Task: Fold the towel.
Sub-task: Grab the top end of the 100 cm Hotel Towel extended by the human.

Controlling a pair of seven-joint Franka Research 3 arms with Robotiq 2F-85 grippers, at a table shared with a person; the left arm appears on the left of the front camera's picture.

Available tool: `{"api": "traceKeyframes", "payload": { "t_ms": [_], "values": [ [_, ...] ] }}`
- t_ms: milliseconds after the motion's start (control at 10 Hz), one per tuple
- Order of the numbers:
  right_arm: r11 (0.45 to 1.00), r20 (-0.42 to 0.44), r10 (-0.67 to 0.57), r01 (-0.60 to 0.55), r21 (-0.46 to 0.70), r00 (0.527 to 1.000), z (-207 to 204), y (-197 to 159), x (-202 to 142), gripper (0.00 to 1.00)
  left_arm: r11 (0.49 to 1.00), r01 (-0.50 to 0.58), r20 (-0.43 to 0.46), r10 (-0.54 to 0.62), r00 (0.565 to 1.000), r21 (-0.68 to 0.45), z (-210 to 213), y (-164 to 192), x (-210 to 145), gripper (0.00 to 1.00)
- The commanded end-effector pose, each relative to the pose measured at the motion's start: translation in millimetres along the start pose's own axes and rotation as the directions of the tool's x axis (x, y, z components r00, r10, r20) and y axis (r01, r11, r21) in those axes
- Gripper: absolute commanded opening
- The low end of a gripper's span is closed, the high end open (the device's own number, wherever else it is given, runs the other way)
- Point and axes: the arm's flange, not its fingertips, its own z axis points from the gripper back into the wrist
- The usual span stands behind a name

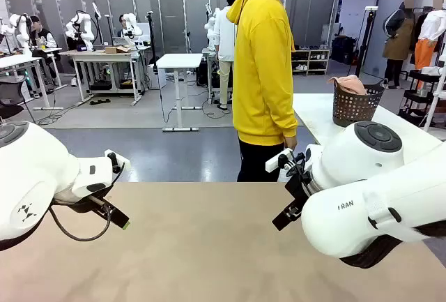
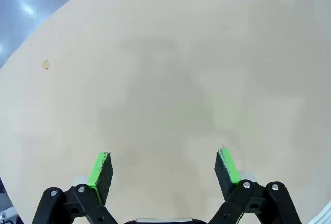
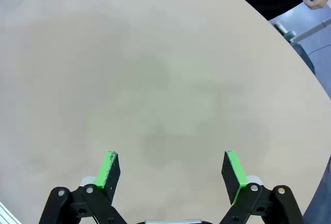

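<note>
Robotics lab, open hall. Near: tan table [image 1: 209,246] flanked by white left arm [image 1: 31,176] and white right arm [image 1: 376,204]. Far left: white work tables [image 1: 104,55], seated people [image 1: 42,37], cables [image 1: 80,107] across grey floor [image 1: 174,155]. Far wall: glass partitions [image 1: 171,9]. Far right: low shelf [image 1: 310,61], black rack [image 1: 421,96].

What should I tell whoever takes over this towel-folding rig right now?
Grippers: the left gripper is open and holds nothing, hovering over the bare table. The right gripper is also open and holds nothing, over the same table.
Things: the pink towel is bunched in the black basket on a white table beyond the work table. A person in yellow stands at the far side.
Done: nothing; no fold has been made.
Left: get the towel onto the work table, spread it out, then fold it.
</note>
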Motion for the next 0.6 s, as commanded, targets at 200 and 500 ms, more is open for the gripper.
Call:
{"api": "traceKeyframes", "payload": {
  "t_ms": [200,500],
  "values": [
    [1.000,0.000,0.000,0.000,0.000,1.000,0.0,0.0,0.0,1.00,1.000,0.000,0.000,0.000,1.000,0.000,0.0,-0.2,0.1,1.00],
    [1.000,0.000,0.000,0.000,0.000,1.000,0.0,0.0,0.0,1.00,1.000,0.000,0.000,0.000,1.000,0.000,0.0,-0.2,0.1,1.00]
  ]
}}
